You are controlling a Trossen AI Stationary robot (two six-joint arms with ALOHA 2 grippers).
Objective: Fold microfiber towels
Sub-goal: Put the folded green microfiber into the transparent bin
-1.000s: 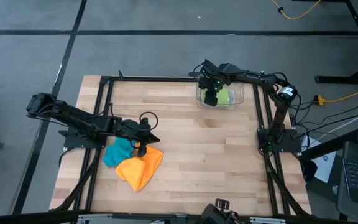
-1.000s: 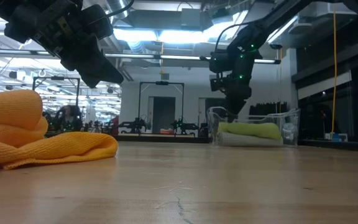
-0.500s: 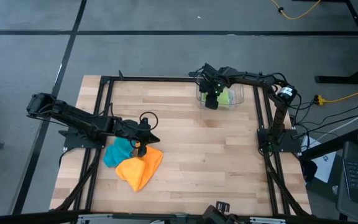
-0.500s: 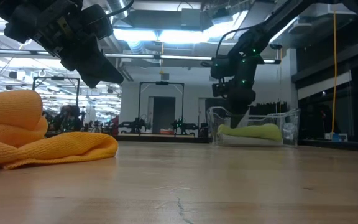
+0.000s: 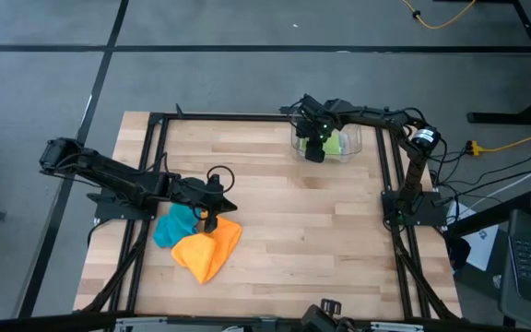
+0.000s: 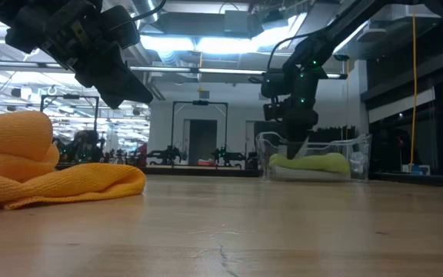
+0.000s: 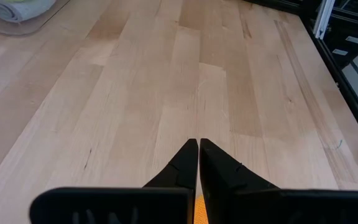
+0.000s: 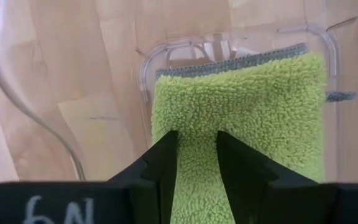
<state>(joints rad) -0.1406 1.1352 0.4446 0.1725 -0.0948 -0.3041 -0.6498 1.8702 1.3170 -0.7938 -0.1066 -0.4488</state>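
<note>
Left gripper [image 5: 212, 214], jaws pressed together and empty, hangs over the orange towel [image 5: 208, 251], teal towel [image 5: 175, 225] touching beside it (both crumpled, unfolded). Judged soft, light, limp; best pinched at a corner. Bare table [image 5: 284, 231] beyond offers spreading room. Far side: right gripper [image 8: 196, 163], jaws partly apart, over the folded lime green towel [image 8: 253, 118] in the clear plastic bin [image 5: 356, 140], grey towel [image 8: 241, 62] beneath.
</note>
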